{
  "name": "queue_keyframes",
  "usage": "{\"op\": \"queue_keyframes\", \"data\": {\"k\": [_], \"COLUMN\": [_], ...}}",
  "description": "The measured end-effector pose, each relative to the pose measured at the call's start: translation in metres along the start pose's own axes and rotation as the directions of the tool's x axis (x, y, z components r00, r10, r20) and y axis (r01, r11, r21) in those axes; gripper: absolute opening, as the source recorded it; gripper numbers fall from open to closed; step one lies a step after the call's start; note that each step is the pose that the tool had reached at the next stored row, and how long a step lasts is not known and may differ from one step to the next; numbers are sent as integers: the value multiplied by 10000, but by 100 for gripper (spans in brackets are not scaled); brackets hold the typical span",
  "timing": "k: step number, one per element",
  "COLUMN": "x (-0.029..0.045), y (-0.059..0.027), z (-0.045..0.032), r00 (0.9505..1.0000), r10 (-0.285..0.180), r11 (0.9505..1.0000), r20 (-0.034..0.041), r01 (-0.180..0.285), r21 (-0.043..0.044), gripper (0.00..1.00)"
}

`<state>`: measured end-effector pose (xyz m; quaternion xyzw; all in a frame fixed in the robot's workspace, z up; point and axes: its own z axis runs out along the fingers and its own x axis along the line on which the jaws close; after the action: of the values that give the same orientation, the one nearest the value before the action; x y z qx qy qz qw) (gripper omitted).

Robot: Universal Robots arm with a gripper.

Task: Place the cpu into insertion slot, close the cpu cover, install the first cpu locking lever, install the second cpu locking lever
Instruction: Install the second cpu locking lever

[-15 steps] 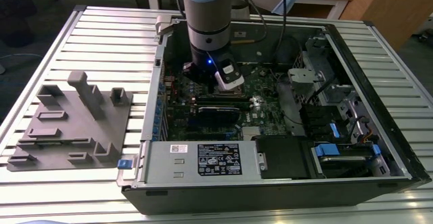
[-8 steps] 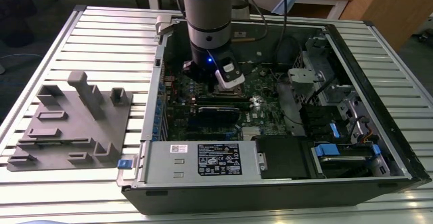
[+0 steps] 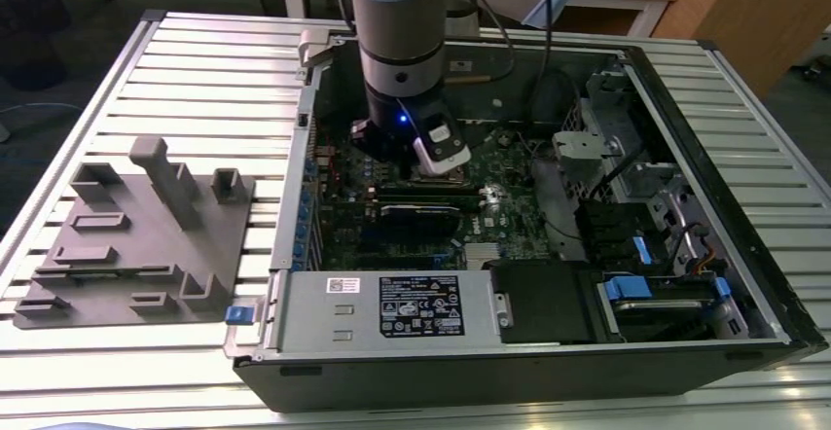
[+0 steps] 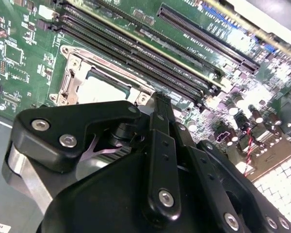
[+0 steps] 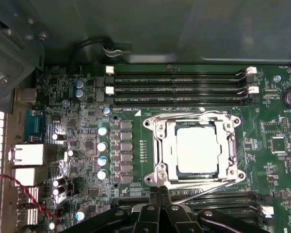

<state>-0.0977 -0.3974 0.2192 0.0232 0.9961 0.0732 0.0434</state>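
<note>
Claw [image 5: 159, 194] fingers are pressed together with nothing between them, their tips at the rim of the insertion slot [image 5: 157, 180] on the side nearest the arm; in the second wrist view the claw [image 4: 157, 104] is likewise clenched, its tips just beside the slot's metal edge. Within the slot sits the cpu [image 5: 198, 149], flat and square, its pale silvery top facing up. Around it lies the cpu cover [image 5: 229, 145], a shiny metal frame folded down, with the chip showing through its window. A thin wire locking lever [image 5: 203, 191] runs along the slot edge closest to the claw. Beyond the slot lie long black memory slots [image 5: 179, 88] with white end clips, parallel to each other on the green circuit board [image 5: 136, 150]. In the exterior view the arm [image 3: 403, 51] reaches straight down into an open computer case [image 3: 546, 352] resting on a slatted bench [image 3: 208, 70]; a grey moulded fixture [image 3: 136, 235] lies on the bench to the exterior view's left of the case
</note>
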Motion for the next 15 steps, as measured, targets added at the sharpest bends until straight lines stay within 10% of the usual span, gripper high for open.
{"op": "queue_keyframes", "data": {"k": [15], "x": [4], "y": [-53], "z": [109], "r00": [10000], "r10": [-1], "r11": [10000], "r20": [0], "r01": [1], "r21": [-1], "gripper": [11]}}
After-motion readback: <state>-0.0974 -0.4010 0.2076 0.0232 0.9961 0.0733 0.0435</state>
